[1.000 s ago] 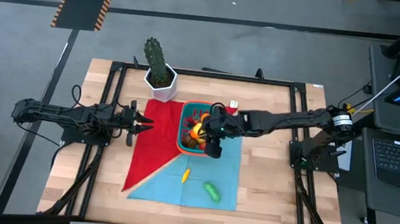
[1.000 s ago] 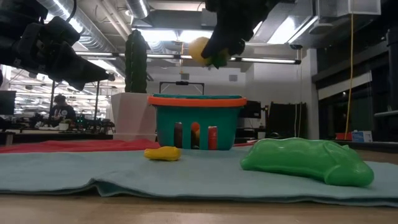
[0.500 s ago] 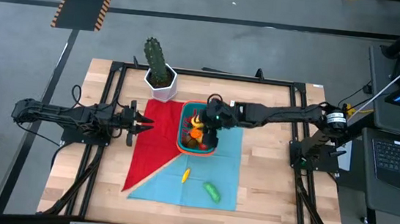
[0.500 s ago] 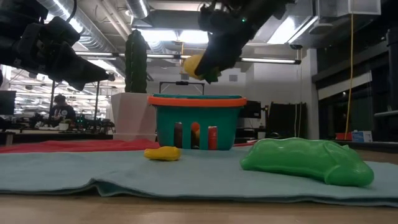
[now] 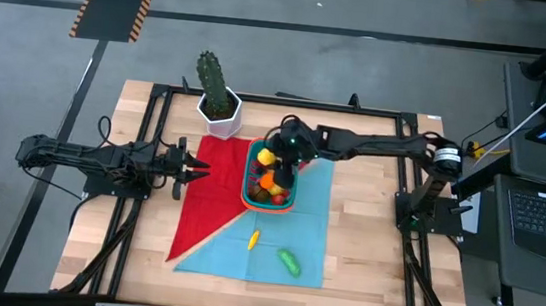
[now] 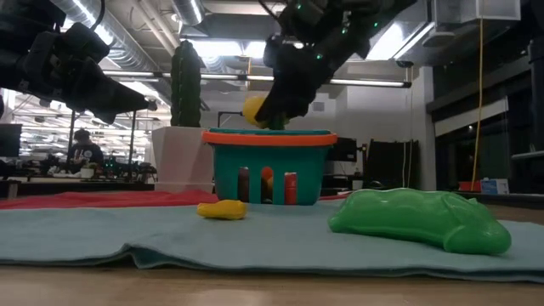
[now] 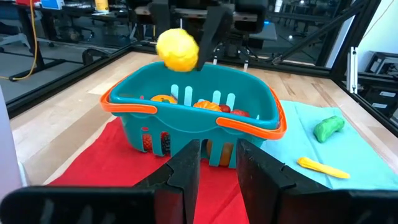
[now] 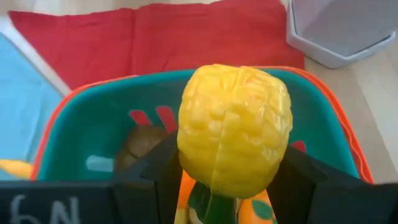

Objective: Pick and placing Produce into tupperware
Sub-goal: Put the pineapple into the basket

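Note:
The teal tupperware (image 5: 270,181) with an orange-red rim stands where the red and blue cloths meet; it also shows in the low view (image 6: 269,166) and the left wrist view (image 7: 193,118). It holds several produce pieces. My right gripper (image 5: 274,160) is shut on a yellow corn cob (image 8: 234,138) above the tupperware's far end. A small yellow piece (image 5: 254,239) and a green pea pod (image 5: 289,262) lie on the blue cloth. My left gripper (image 5: 194,170) is open over the table's left side, its fingertips pointing at the tupperware. My right gripper pinches the corn cob's lower part, near its green leaf end (image 8: 208,205), between its two fingers. The fingers slant down from the table's right side. The cob is lifted clear, its yellow end (image 6: 253,109) just above the tupperware's rim.
A green cactus in a white hexagonal pot (image 5: 218,106) stands at the far edge, left of the tupperware. A red cloth (image 5: 211,192) and a blue cloth (image 5: 291,230) cover the table's middle. Bare wood lies to the right and near side.
My right gripper has carried the corn cob toward the table's far left, from the tupperware's near right side to above its far end, and has come down closer to the rim. It has stayed shut on the cob.

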{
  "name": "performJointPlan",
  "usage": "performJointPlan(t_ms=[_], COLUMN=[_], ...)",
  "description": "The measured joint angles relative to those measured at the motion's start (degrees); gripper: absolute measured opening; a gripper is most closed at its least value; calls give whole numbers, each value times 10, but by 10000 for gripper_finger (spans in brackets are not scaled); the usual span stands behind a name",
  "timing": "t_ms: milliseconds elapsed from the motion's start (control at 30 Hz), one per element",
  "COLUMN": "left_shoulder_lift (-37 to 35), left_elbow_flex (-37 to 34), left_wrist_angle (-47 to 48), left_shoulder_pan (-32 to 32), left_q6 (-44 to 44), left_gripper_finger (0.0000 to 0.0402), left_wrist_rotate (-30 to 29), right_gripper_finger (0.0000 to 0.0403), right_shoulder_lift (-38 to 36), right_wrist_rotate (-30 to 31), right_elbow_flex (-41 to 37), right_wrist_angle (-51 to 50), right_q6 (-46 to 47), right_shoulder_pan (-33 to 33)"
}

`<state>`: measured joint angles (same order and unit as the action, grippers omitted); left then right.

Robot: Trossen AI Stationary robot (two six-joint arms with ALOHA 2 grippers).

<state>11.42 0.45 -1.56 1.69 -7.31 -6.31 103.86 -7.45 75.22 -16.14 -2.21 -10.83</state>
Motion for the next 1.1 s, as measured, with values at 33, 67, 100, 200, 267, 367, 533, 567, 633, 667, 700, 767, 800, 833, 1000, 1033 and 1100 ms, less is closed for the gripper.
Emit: performJointPlan(t_ms=[33,67,100,200,267,367,533,567,633,667,700,767,800,833,1000,1033,1100], left_shoulder_lift=[0,0,0,0,0,0,0,0,0,0,0,0,0,0,0,0,0], left_elbow_flex=[0,0,0,0,0,0,0,0,0,0,0,0,0,0,0,0,0], left_wrist_angle=[0,0,0,0,0,0,0,0,0,0,0,0,0,0,0,0,0], left_shoulder_pan=[0,0,0,0,0,0,0,0,0,0,0,0,0,0,0,0,0], left_q6=[0,0,0,0,0,5,5,5,5,5,5,5,5,5,5,5,5], left_gripper_finger=[96,96,96,96,96,96,96,96,96,96,96,96,96,96,96,96,96], left_wrist_rotate=[0,0,0,0,0,0,0,0,0,0,0,0,0,0,0,0,0], right_gripper_finger=[185,185,185,185,185,185,185,185,185,185,185,185,185,185,185,185,185], right_shoulder_lift=[4,8,12,23,36,60,109,116,126,129,130,135,139,144,171,176,183], right_wrist_rotate=[-4,-7,-12,-27,-29,-31,-29,-29,-26,-23,-17,-12,-12,-12,-12,-12,-11], right_elbow_flex=[0,0,0,1,18,60,156,170,187,192,193,193,193,193,193,193,193], right_wrist_angle=[5,5,12,23,6,-27,-132,-156,-176,-176,-178,-186,-185,-186,-182,-179,-181], right_q6=[0,0,0,-1,-2,-19,-38,-40,-41,-41,-41,-41,-41,-41,-43,-43,-43], right_shoulder_pan=[-4,-8,-12,-22,-27,-29,-31,-32,-33,-33,-33,-33,-33,-33,-33,-33,-33])
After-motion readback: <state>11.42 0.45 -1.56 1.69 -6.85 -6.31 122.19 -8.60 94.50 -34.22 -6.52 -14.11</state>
